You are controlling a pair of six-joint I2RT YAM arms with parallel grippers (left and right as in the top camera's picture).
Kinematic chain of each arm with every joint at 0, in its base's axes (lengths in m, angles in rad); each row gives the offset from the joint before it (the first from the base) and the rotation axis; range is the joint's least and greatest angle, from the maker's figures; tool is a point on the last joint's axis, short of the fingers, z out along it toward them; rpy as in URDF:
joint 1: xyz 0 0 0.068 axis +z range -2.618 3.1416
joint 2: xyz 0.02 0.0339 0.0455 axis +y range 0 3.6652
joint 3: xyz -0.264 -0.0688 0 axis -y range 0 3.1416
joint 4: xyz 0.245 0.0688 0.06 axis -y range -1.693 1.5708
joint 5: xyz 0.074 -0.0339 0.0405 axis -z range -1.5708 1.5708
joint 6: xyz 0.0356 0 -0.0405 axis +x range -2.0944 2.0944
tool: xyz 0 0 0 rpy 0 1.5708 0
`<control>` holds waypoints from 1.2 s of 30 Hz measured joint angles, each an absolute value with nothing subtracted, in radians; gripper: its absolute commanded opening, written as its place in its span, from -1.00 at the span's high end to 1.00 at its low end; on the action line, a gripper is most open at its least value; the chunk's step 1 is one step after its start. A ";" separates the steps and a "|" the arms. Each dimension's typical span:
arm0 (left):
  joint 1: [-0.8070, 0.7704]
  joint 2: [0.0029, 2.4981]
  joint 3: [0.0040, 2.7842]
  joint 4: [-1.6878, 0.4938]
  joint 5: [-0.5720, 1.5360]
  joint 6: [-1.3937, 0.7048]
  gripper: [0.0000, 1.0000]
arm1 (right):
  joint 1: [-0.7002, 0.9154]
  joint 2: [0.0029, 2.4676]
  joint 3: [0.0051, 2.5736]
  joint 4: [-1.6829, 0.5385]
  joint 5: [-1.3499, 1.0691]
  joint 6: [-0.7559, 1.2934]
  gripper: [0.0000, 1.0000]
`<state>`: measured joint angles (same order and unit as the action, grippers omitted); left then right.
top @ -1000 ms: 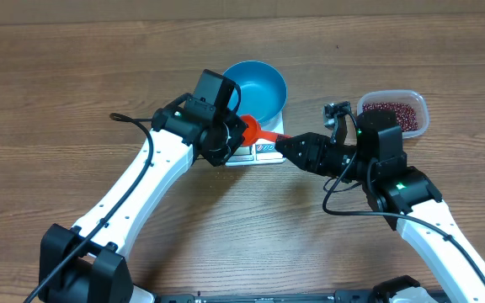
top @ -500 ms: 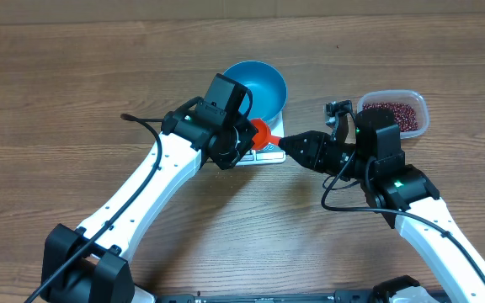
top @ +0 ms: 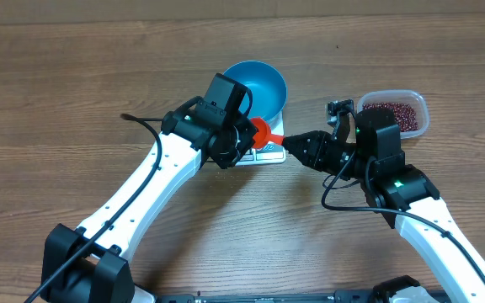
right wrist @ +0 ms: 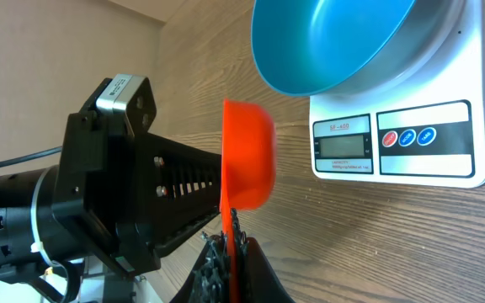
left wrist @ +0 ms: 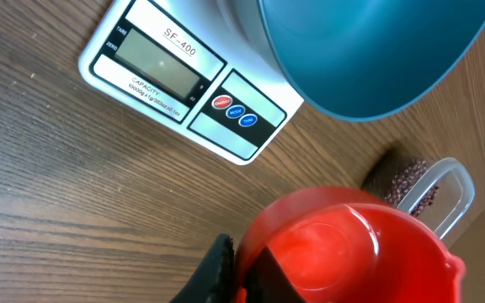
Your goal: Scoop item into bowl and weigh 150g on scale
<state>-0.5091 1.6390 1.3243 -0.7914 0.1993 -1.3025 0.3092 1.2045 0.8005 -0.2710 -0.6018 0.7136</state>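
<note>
Beans (top: pixel 391 114) all sit in the tub (top: pixel 424 109), bowl (top: pixel 259 84) empty on the scale (right wrist: pixel 411 135). The right pincer (right wrist: pixel 228 246) is clamped on the scoop (right wrist: pixel 251 156) handle, can't tell about the left pincer (top: pixel 244 140). Both tugging could twist it loose.

The scale (top: pixel 268 152) lies near the middle of the table (top: pixel 74 76), its display edge on the robot's side. The bowl (top: pixel 258 84) stands on the scale's far part. Right of the scale and well apart from it sits the tub (top: pixel 422 109), with the beans (top: pixel 392 116) inside. The scoop (top: pixel 262 132) hangs above the scale's near edge, in front of the bowl. It lies between the left gripper (top: pixel 242 140) on its left and the right gripper (top: pixel 287 146) on its right, which has the handle between its fingers. The left gripper seems to touch the scoop's cup, though the contact is mostly hidden.
</note>
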 measured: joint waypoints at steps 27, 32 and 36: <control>-0.429 1.611 1.325 -0.752 0.216 -0.945 -0.65 | 0.309 1.205 0.801 -0.290 -0.556 0.699 0.93; -0.427 1.545 1.353 -0.751 0.217 -0.762 -0.62 | 0.293 1.204 0.801 -0.321 -0.551 0.676 0.93; -0.427 1.483 1.368 -0.750 0.217 -0.601 -0.50 | 0.217 1.193 0.801 -0.359 -0.559 0.649 0.93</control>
<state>-0.4274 1.4830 1.3682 -0.7502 0.2173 -0.6006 0.2169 1.1934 0.8005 -0.3588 -0.5587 0.6491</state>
